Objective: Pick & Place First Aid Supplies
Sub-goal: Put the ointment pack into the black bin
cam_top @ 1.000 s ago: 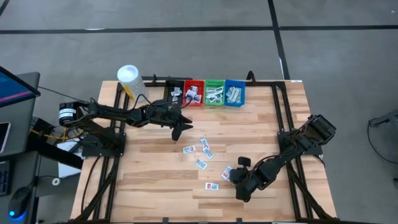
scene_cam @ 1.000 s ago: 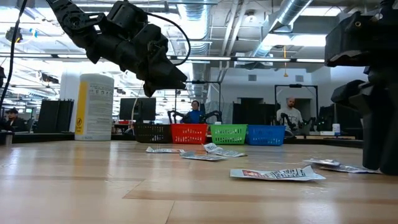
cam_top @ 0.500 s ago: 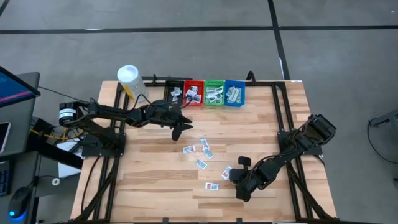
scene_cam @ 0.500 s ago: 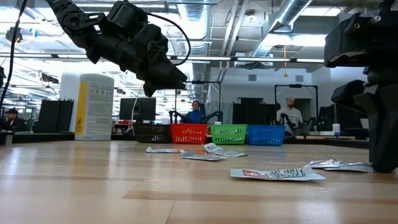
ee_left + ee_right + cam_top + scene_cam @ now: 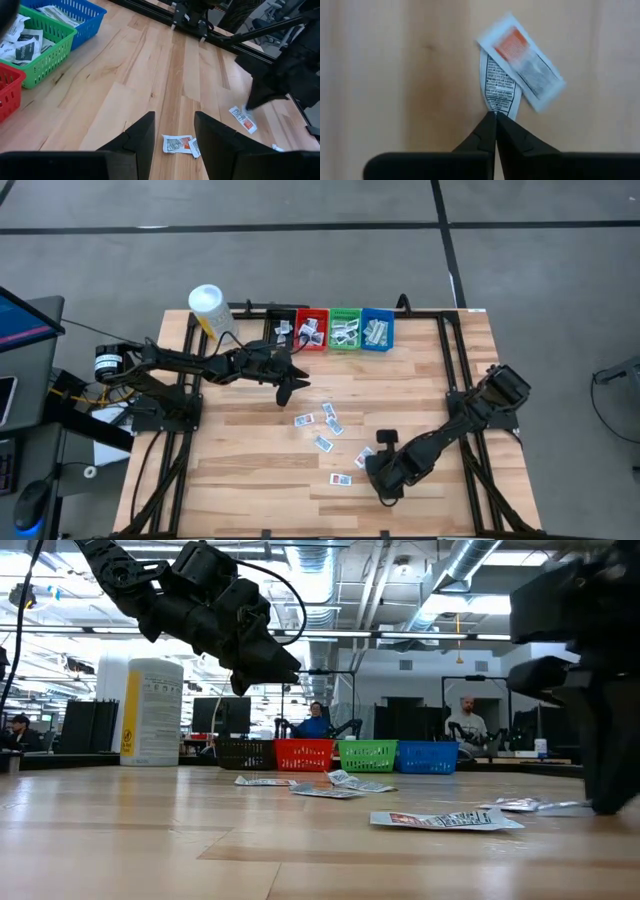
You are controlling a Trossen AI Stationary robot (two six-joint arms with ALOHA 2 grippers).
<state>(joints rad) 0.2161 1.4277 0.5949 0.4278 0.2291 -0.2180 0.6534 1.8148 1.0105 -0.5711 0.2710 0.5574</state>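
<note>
Several first aid supplies, small white packets, lie loose on the middle of the wooden table. My right gripper points steeply down near the table's front right, shut on a white packet with black print. A packet with orange print lies right beside it. My left gripper hangs open above the table in front of the bins, touching nothing; another packet lies below it. My right gripper pinches the near end of the black-printed packet between its two fingertips. It comes from above, pointing steeply down. The packet runs away from the fingers, narrowed at the held end, with its far end low by the orange-printed packet.
Black, red, green and blue bins stand in a row at the far edge, with packets inside. A white bottle with a white cap stands at the far left. Black frame rails run along both sides of the table.
My right gripper has shut on the end of the packet, then risen a little and rolled at the wrist, shifting slightly toward the table's left. The packet's held end has come up with it.
</note>
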